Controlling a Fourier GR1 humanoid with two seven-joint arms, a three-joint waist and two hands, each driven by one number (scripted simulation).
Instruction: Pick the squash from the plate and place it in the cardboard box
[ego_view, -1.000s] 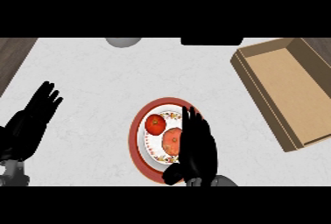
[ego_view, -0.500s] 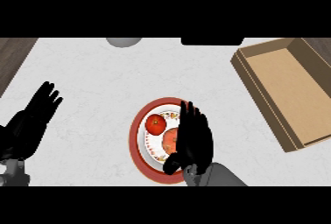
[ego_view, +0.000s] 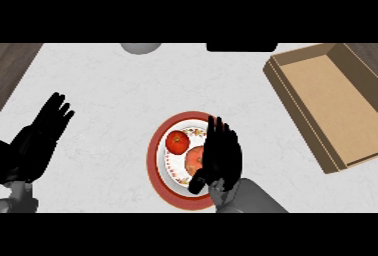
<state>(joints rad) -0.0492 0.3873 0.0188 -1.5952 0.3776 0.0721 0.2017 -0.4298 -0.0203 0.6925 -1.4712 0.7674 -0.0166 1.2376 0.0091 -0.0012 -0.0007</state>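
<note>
A pale grey-white marbled stone counter top (ego_view: 111, 85) fills most of the view. A strip of dark brown wood surface (ego_view: 13, 62) shows at the upper left corner, another at the upper right (ego_view: 367, 51). The light is even and soft.

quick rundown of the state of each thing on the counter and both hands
squash: on the plate, partly hidden under the right hand, not lifted
tomato: on the plate, beside the squash
plate: flat on the counter, holding both
cardboard box: open, nothing in it
right hand: open, fingers straight, over the plate
left hand: open, resting at the left, holding nothing
</note>
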